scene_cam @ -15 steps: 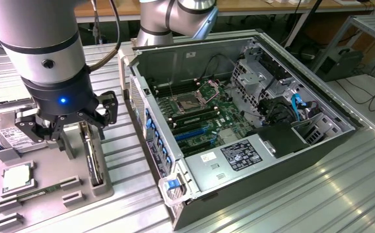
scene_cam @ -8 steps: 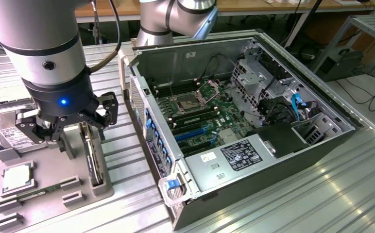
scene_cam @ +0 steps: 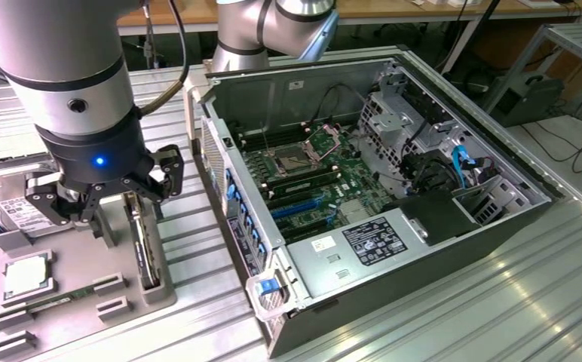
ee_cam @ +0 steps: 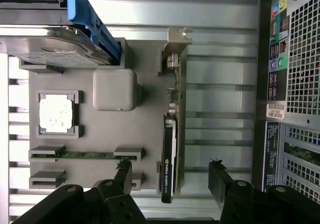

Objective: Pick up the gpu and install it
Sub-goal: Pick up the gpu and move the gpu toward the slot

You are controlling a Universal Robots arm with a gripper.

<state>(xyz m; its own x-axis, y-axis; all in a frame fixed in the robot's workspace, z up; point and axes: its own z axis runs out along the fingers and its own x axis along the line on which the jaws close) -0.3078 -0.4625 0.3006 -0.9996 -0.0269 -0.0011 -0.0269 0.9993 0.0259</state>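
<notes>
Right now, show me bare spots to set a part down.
Free: the ribbed table beyond the computer case toward the exterior view's right, and the narrow strip between case and grey tray. Crowded: the tray, holding hard drive, processor, memory stick and gpu, with the open claw over it.

Robotics lab: robot arm (scene_cam: 70,83) at upper left, opened computer tower (scene_cam: 301,94) at centre on a ribbed metal bench (scene_cam: 532,302), cables (scene_cam: 565,147) trailing across the floor at right.

Bright, even light. Glare streaks the ribbed bench (scene_cam: 513,302) at the exterior view's right; the computer case (scene_cam: 291,98) is shadowed inside. In the wrist view, the hard drive (ee_cam: 50,47) glares white.
</notes>
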